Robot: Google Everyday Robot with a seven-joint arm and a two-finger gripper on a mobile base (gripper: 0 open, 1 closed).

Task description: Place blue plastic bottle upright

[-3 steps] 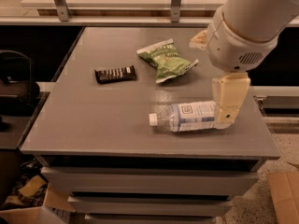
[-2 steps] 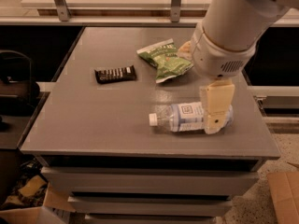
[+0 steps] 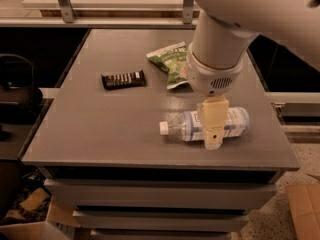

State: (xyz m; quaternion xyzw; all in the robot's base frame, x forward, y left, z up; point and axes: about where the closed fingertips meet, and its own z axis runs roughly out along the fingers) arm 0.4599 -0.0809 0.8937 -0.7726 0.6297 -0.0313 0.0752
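The blue plastic bottle (image 3: 235,123) lies on its side near the front right of the grey table (image 3: 100,134). Its white cap (image 3: 164,128) points left. It is clear and bluish with a pale label. My gripper (image 3: 213,132) hangs straight down from the large white arm (image 3: 220,49). It sits over the bottle's middle and hides part of the label. Its lower end is above the table surface at the bottle's near side. Whether it touches the bottle cannot be told.
A green snack bag (image 3: 172,61) lies behind the bottle, partly under the arm. A dark chocolate bar (image 3: 123,79) lies to the left of the bag. The table's front edge runs close below the bottle. A cardboard box (image 3: 305,209) is on the floor at right.
The arm has swung left and come down. The gripper has moved from the bottle's right end to over its middle. The bottle has not moved.
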